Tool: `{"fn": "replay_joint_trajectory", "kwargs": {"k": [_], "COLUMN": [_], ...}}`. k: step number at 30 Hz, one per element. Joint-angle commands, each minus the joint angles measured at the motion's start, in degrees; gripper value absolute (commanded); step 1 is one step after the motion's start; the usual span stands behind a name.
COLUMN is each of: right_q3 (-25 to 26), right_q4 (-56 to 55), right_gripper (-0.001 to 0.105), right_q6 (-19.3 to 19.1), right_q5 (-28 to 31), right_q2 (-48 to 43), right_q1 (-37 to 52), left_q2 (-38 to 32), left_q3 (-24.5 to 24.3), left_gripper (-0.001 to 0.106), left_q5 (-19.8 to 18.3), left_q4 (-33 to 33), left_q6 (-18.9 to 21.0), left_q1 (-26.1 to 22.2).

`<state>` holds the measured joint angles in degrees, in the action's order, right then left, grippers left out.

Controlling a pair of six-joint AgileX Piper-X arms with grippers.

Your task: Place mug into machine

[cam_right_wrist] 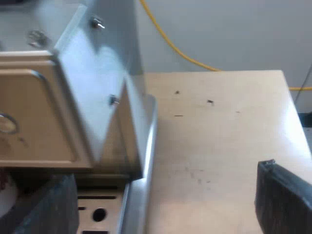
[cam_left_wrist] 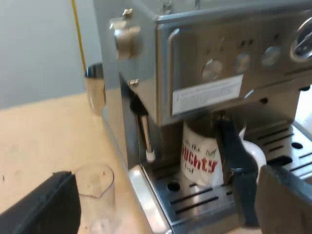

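The white mug with red lettering [cam_left_wrist: 200, 156] stands upright on the slotted metal drip tray [cam_left_wrist: 195, 202] of the brushed-steel espresso machine [cam_left_wrist: 204, 58], tucked under the machine's front panel. Just beside the mug hangs the thin steam wand [cam_left_wrist: 145, 131].

The right gripper [cam_right_wrist: 165, 170] has its jaws wide apart. One finger is over the drip tray near the machine's base corner and the other is over the bare pale wooden counter [cam_right_wrist: 219, 136]. From the left wrist view, the machine's black portafilter handle is close against the mug's side; whether it touches the mug cannot be told. Nothing is clamped between the jaws.

The left gripper [cam_left_wrist: 166, 174] also has its jaws spread wide and holds nothing. It sits low at the machine's front, with one finger over the counter and the other over the drip tray near the mug.

A clear plastic measuring glass [cam_left_wrist: 95, 183] stands on the counter just beside the drip tray's corner. A small steel jug [cam_left_wrist: 95, 87] stands farther along the machine's side, near the counter's edge at the wall. The machine stands well in from the counter's corner that shows in the right wrist view.
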<state>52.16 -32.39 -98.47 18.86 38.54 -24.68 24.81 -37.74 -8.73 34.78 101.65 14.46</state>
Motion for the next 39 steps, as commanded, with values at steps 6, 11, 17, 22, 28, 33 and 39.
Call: {"fn": "replay_joint_trajectory", "kwargs": {"k": [6, 11, 17, 22, 28, 33, 39], "right_q3": [-5.8, -8.6, -8.7, -8.7, -8.7, -8.7, -8.7], "right_q4": [0.0, -0.5, -4.7, -9.1, -11.0, -14.6, -22.0], "right_gripper": [0.078, 0.078, 0.077, 0.077, 0.077, 0.077, 0.077], "right_q6": [-0.3, -0.3, -0.6, -0.6, -3.3, -4.9, -5.5], "right_q5": [-1.5, -2.1, -6.2, -6.2, -10.1, -10.0, -9.6], "right_q2": [-10.5, -14.8, -18.6, -23.5, -30.3, -35.4, -40.8], "right_q1": [5.1, 10.6, 14.6, 14.6, 14.5, 14.5, 14.5], "left_q2": [-2.0, -6.7, -14.2, -19.6, -24.5, -27.2, -27.8], "left_q3": [-0.5, -0.5, -0.5, -0.5, -0.5, -0.6, -0.7], "left_gripper": [0.079, 0.079, 0.079, 0.079, 0.079, 0.079, 0.079], "left_q5": [-4.9, -5.7, -5.7, -5.7, -6.6, -6.6, -6.6], "left_q4": [3.0, 3.8, 7.0, 9.5, 12.1, 12.7, 17.3], "left_q6": [-0.1, -0.1, -0.1, -0.1, -0.1, 0.1, 0.1], "left_q1": [-9.7, -10.0, -10.0, -10.0, -10.0, -10.0, -10.0]}}
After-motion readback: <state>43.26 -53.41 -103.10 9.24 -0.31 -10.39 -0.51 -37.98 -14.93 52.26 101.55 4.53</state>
